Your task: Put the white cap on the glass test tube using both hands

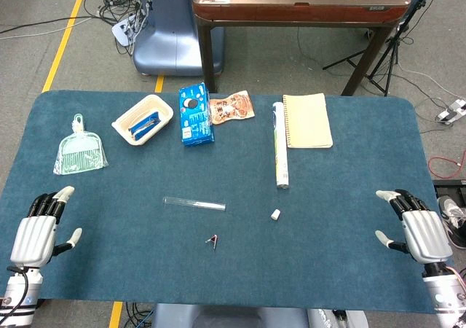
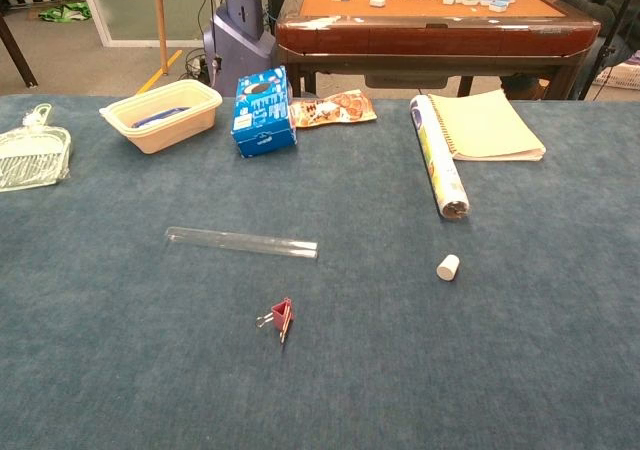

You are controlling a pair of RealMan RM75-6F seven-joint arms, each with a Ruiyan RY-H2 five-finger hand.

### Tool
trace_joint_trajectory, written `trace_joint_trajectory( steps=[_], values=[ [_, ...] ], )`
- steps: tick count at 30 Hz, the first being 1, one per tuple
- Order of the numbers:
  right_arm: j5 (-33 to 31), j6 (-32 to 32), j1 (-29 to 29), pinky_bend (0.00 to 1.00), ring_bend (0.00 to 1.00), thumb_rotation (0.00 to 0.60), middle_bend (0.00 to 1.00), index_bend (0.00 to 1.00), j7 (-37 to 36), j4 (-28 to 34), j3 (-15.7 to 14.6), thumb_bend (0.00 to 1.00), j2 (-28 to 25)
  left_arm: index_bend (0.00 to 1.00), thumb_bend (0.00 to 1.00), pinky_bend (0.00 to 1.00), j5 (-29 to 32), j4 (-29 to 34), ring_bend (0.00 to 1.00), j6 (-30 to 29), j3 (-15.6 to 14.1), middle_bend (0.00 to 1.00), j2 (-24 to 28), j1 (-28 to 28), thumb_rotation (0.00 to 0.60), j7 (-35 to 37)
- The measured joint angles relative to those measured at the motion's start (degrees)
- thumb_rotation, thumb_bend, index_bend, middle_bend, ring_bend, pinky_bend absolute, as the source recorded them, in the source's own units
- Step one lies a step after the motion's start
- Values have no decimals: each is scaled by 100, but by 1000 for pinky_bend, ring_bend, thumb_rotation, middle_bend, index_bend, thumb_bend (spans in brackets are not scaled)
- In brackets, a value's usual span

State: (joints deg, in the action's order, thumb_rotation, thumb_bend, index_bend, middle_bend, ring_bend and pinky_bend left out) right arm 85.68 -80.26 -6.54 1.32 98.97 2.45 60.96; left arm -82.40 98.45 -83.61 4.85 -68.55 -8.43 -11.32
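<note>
Your left hand [image 1: 36, 233] and right hand [image 1: 421, 229]: metallic, white-tipped black fingers spread, holding nothing, at table's [image 1: 328, 219] near corners. Tube [image 1: 194, 204]: clear glass cylinder, lying flat on blue felt-like cloth, mid-table. Cap [image 1: 275, 214]: small white stub, lying apart to tube's right. Red binder clip [image 2: 281, 317] nearer you.

Neither hand visible in chest view. Left arm [image 1: 16, 299] and right arm [image 1: 448, 299] cut off by head view's bottom edge. Green brush pack [image 2: 30, 155] clipped at chest view's left edge. Blue item inside cream tub [image 1: 143, 120]: too small to identify. Print on blue box [image 2: 263, 112], snack bag [image 2: 332, 108] and rolled tube [image 2: 438, 157] unreadable. Red clip [image 1: 212, 240] a mere speck in head view.
</note>
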Motion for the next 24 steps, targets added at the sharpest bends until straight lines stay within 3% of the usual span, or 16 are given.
trace_joint_trajectory(
  steps=[15,20,24],
  values=[
    [108,-182,-103,260,137,600,240,226,40,271,230,203,-311,126,259,72,-241,-6,153,608,211,152,121,-636,600,252],
    [42,-240,-171,260,137,600,240,226,238,473,385,202,-455,193,259,156,-274,-80,304,1187,406,365,18,-1187,600,431],
    [-60,-229,-208,259,137,600,240,226,359,601,443,203,-503,254,258,311,-244,-269,446,1726,578,524,-213,-1731,600,469]
  ],
)
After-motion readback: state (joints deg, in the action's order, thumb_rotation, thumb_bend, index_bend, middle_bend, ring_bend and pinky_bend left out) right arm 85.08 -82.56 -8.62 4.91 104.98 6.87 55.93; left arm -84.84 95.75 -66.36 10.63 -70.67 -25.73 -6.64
